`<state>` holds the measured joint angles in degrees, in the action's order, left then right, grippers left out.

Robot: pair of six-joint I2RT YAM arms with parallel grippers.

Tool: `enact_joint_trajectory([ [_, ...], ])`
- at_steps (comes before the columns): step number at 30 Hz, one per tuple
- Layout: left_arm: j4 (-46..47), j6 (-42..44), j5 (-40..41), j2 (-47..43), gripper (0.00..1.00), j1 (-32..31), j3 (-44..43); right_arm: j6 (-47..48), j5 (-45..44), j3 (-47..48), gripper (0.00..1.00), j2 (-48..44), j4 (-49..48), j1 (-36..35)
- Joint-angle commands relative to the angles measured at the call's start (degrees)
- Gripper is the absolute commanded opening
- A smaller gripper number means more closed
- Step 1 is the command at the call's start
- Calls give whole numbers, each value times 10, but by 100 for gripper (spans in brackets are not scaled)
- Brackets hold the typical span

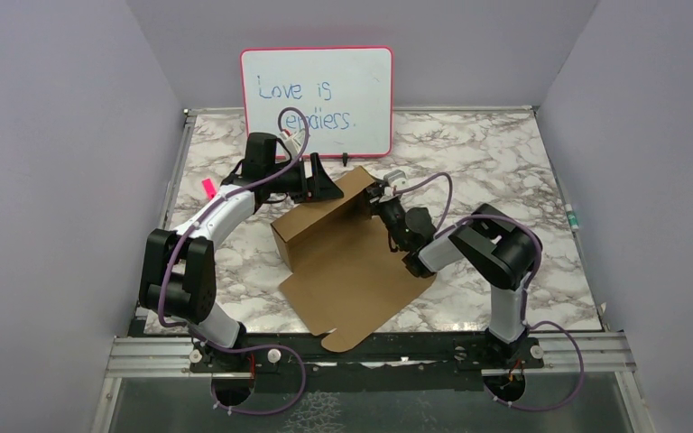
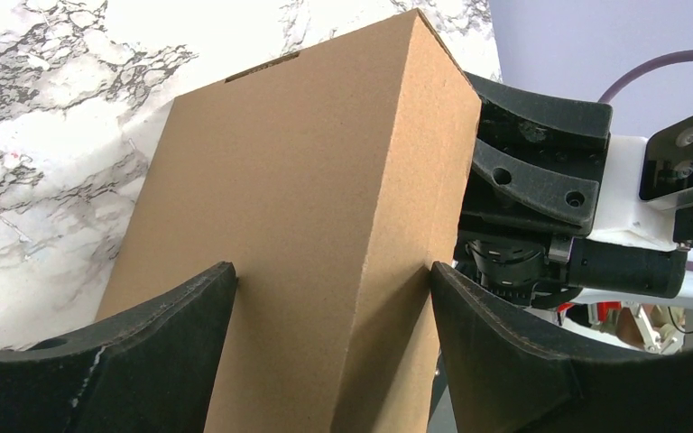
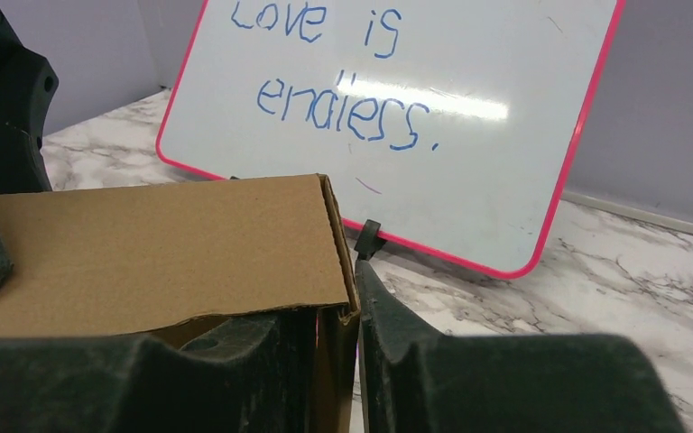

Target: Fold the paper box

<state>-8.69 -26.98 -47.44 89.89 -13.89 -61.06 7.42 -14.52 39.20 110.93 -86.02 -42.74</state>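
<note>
The paper box (image 1: 343, 271) is plain brown cardboard in the middle of the table. Its far part is folded up into a long raised wall, and its near part lies flat. My left gripper (image 1: 325, 185) reaches over the middle of that wall. In the left wrist view the gripper (image 2: 332, 275) straddles the folded cardboard (image 2: 307, 207), with a fingertip against each face. My right gripper (image 1: 381, 194) is at the wall's right end. There the gripper (image 3: 334, 316) has the cardboard's end wall (image 3: 162, 253) between its fingers, one inside and one outside.
A pink-framed whiteboard (image 1: 318, 99) with blue writing stands at the back of the marble table, close behind the box and just past the right gripper (image 3: 415, 117). A small pink tag (image 1: 207, 188) lies left of the left arm. Purple walls close in on three sides.
</note>
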Motion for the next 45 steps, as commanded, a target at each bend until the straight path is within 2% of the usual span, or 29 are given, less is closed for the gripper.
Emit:
enact_joint_trajectory([
  [1, -17, 4, -17, -14, 78, -5, 3, 18, -56, 17, 23, 22, -74, 4],
  [9, -16, 5, -19, -19, 78, -11, 3, 112, -161, 36, 14, 53, -81, -14],
  [16, -19, 8, -6, -18, 78, -11, 4, 48, -88, -25, 38, 1, -10, -15],
  [20, -19, 8, -6, -19, 78, -11, 4, 30, -64, -45, 40, -3, 11, -15],
  [26, -19, 8, -8, -19, 78, -11, 3, 23, -47, -20, 41, 13, 70, -15],
  [29, -19, 9, -9, -21, 78, -11, 3, 26, -60, 1, 37, 17, 105, -15],
  [34, -19, 8, -12, -26, 78, -11, 3, 37, -106, 10, 20, 21, 109, -15],
  [38, -20, 9, -9, -30, 78, -11, 4, 44, -102, 13, 18, 23, 104, -15],
  [40, -19, 9, -6, -32, 79, -11, 4, 47, -86, 11, 22, 18, 106, -15],
  [45, -48, 32, 37, -50, 81, -12, -11, 13, -52, -17, 42, -58, 156, -15],
])
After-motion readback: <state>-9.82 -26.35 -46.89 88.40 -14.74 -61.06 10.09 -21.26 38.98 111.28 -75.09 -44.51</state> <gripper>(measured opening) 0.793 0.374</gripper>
